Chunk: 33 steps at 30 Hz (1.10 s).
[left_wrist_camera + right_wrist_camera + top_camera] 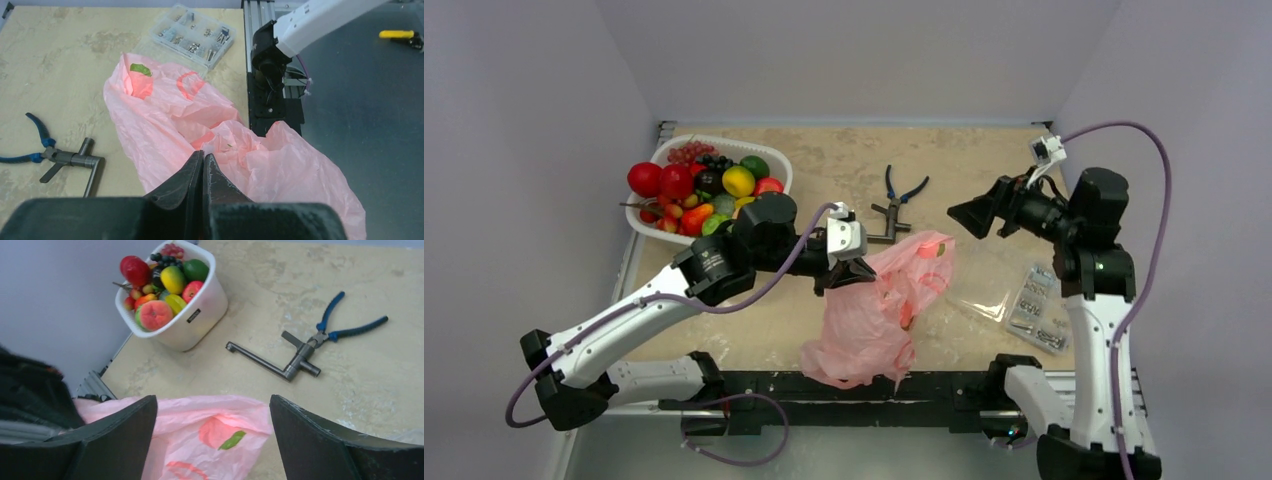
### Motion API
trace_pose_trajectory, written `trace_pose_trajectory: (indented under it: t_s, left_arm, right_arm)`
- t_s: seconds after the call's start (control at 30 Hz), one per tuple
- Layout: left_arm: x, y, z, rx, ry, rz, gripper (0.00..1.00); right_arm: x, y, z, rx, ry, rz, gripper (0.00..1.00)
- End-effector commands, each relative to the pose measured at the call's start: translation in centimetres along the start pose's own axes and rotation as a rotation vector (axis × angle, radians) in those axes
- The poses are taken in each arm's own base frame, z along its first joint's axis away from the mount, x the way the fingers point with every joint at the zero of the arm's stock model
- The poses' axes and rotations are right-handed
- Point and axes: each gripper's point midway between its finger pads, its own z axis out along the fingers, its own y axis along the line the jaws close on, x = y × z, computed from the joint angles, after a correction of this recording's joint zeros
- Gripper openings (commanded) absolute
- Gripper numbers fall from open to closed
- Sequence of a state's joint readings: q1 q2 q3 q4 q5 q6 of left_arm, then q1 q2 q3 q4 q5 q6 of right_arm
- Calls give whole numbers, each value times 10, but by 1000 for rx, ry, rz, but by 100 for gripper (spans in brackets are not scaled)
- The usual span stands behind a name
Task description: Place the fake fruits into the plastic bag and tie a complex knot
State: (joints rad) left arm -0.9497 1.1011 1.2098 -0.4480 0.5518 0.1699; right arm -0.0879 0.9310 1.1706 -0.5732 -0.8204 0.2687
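Observation:
The fake fruits point(699, 190) are heaped in a white basket point(776, 165) at the back left, and they also show in the right wrist view point(165, 282). The pink plastic bag point(874, 310) hangs crumpled from my left gripper above mid-table, its lower end over the near rail. My left gripper point(842, 278) sits at the bag's upper left edge, shut, with pink film point(165, 115) pinched at its tips point(204, 156). My right gripper point(972, 218) hovers open above the bag's far right corner point(210, 440), nothing between its fingers point(120, 435). No knot shows in the film.
Blue-handled pliers point(906, 187) and a grey metal crank point(886, 225) lie behind the bag. A clear pack of metal hardware point(1036, 310) sits at the right, beside the right arm's base. Walls close in on the left, back and right.

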Motion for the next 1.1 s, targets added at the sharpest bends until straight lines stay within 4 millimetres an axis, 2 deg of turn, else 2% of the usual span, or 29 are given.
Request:
trace_pose_trajectory:
  t_s: [0.0, 0.1, 0.2, 0.27, 0.37, 0.53, 0.63, 0.77, 0.8, 0.83, 0.9, 0.93, 0.97, 1.0, 1.03, 1.07]
  left_arm:
    - [-44, 14, 2, -54, -118, -87, 0]
    - [-56, 18, 3, -51, -155, -135, 0]
    - [-61, 22, 5, -64, -161, -135, 0]
    - [-64, 27, 6, -78, -168, -121, 0]
    - [-70, 33, 9, -93, -173, -104, 0]
    - [-79, 47, 16, -128, -181, -87, 0]
    - [-84, 56, 18, -156, -184, -71, 0]
    - [-91, 59, 19, -164, -203, -67, 0]
    - [-92, 57, 18, -156, -209, -72, 0]
    - [-92, 55, 18, -143, -212, -75, 0]
    - [-93, 49, 12, -132, -216, -70, 0]
    - [-92, 47, 7, -126, -213, -75, 0]
    - [-92, 45, 1, -103, -197, -80, 0]
    - [-90, 42, -8, -77, -157, -65, 12]
    - [-90, 44, -21, -65, -110, -60, 34]
    - [-91, 50, -36, -58, -83, -78, 64]
  right_arm:
    - [22, 48, -31, -151, 49, -92, 76]
    - [42, 66, -34, -266, 69, 11, 74]
    - [56, 73, -36, -334, 112, 42, 81]
    - [57, 76, -35, -360, 126, 49, 87]
    - [60, 80, -31, -389, 146, 54, 90]
    - [77, 102, -14, -470, 232, 49, 91]
    - [84, 108, -4, -497, 263, 29, 91]
    - [79, 112, 7, -520, 255, -3, 90]
    - [76, 113, 10, -523, 249, -12, 82]
    - [73, 113, 13, -527, 242, -25, 68]
    - [67, 116, 13, -538, 234, -56, 36]
    - [65, 116, 12, -539, 234, -86, 14]
    - [65, 113, 11, -522, 236, -135, 0]
    - [61, 113, 10, -513, 218, -186, 0]
    - [59, 113, 7, -506, 211, -218, 0]
    - [54, 114, 4, -501, 192, -259, 0]
